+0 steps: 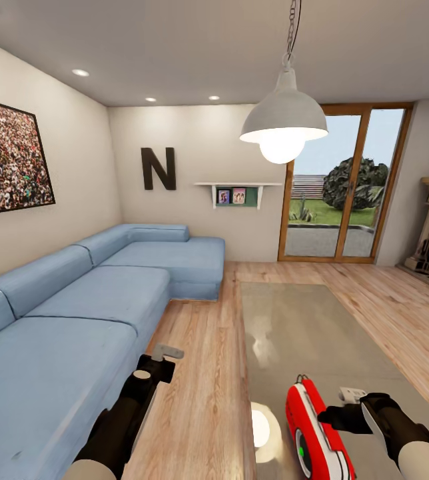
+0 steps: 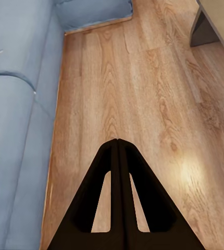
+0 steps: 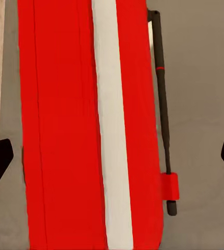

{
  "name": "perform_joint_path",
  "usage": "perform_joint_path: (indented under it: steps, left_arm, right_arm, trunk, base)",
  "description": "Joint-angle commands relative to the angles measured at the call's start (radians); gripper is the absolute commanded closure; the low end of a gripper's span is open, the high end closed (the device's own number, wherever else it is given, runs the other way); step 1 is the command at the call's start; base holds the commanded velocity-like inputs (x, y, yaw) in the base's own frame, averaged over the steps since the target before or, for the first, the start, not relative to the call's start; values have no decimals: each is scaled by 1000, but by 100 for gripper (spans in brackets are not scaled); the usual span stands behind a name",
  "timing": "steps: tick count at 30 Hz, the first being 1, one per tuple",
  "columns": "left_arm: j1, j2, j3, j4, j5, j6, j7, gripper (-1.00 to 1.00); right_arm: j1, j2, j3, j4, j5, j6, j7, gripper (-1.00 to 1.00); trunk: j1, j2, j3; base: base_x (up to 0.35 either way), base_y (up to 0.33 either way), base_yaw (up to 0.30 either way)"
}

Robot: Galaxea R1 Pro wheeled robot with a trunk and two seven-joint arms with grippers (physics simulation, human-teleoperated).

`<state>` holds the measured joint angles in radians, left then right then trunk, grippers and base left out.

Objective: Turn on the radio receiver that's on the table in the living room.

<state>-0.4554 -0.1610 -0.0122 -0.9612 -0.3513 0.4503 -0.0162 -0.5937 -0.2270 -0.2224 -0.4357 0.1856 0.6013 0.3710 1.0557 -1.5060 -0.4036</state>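
Radio receiver: glossy red case with white trim stripes, standing on the tabletop at its near end, close to the edge beside the wood floor; round dial partly seen on its near face; no brand or lettering legible on it. In the right wrist view the radio's red body with one white stripe lies between the two dark fingertips, a thin dark antenna running along one side. Room: long blue sectional sofa along the left wall; glossy grey tabletop reflecting the white pendant lamp; glazed door at the far end. Writing: one black letter "N" on the far wall; a crowd picture on the left wall; a small shelf with two framed photos. Right gripper: jaws spread wide, tips well apart on either side of the radio, holding nothing; forearm reaches in from the lower right, low over the tabletop, just beside the radio. Left gripper: jaws closed tip to tip, empty, held above the floor between sofa and tabletop, arm extended forward.
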Motion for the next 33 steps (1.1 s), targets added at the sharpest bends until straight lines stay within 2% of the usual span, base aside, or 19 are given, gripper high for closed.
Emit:
perform_joint_path:
  steps: [1,6,33]
  left_arm:
    - [0,2,0,0,0,0,0,100]
    - [0,10,0,-1,-1,-1,2,100]
    - [0,10,-2,-1,-3,-1,2,100]
  right_arm:
    - [0,0,0,0,0,0,0,-100]
    - [0,0,0,0,0,0,-1,-100]
    - [0,0,0,0,2,-2,-1,-100]
  trunk:
    - [0,0,0]
    - [-19,35,16]
    - [-123,224,100]
  base:
    - [0,0,0]
    - [0,0,0]
    - [0,0,0]
